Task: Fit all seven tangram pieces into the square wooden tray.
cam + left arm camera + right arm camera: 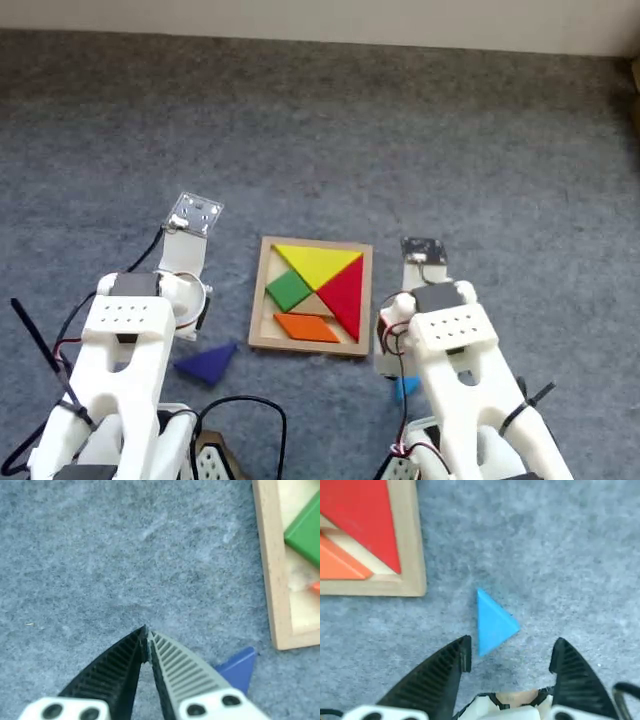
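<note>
Grey carpet (400, 120) lies under the wooden tray (258, 300); pale band (300, 15) beyond.

No readable text, labels, numbers or signs.

The left gripper (146, 631) points down, its jaws pressed together; the right gripper (512, 641) points down, jaws spread wide.

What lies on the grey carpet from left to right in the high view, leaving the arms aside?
dark blue triangular piece → square wooden tray → light blue triangular piece
</note>
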